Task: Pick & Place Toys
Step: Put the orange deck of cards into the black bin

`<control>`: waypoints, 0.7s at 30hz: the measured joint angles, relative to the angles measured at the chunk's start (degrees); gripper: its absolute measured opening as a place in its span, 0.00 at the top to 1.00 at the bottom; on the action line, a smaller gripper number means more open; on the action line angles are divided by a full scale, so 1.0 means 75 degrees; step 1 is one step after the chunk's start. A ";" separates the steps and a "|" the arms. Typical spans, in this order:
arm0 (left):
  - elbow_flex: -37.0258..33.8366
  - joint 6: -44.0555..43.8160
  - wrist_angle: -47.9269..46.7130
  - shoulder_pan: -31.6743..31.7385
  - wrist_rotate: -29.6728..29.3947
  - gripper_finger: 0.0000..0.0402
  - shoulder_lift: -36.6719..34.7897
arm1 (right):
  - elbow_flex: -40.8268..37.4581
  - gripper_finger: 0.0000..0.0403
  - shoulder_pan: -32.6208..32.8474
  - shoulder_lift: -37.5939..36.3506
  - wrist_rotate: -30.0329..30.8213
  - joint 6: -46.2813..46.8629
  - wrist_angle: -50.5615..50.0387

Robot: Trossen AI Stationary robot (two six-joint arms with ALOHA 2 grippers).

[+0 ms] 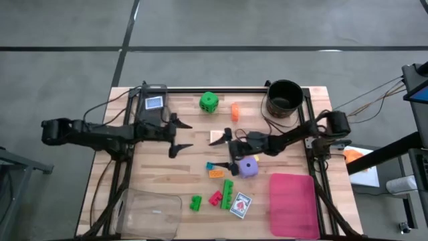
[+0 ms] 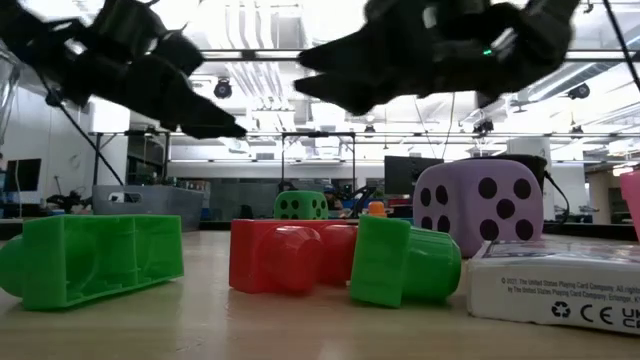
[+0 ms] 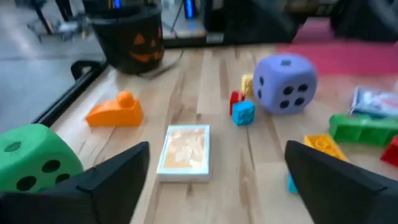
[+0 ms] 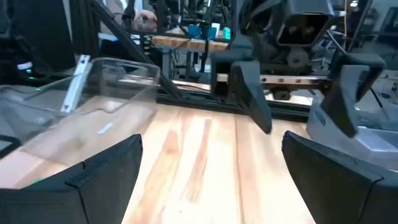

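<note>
— Where are the toys?
— Scattered on the table (image 1: 167, 181): purple die (image 1: 249, 167), green die (image 1: 208, 101), bricks (image 1: 227, 193), cards (image 1: 241, 205); clear bin (image 1: 148, 213) looks empty, so I judge nearly everything remains.
— Grippers?
— Left gripper (image 1: 184, 134) and right gripper (image 1: 229, 148) hover mid-table; both jaws apart, holding nothing.
</note>
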 joint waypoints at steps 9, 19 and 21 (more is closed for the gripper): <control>0.2476 0.0856 -0.1977 -0.0151 -0.0314 0.01 0.2205 | -0.1442 0.05 0.0827 -0.1737 0.1250 -0.0354 0.0060; 0.5861 0.1797 -0.4905 -0.0142 -0.0742 0.00 0.5435 | -0.2931 0.05 0.1964 -0.3313 0.3231 -0.0629 0.0452; 0.6521 0.1996 -0.5612 -0.0127 -0.1088 0.00 0.5984 | -0.3014 0.05 0.2093 -0.3369 0.3458 -0.0623 0.0520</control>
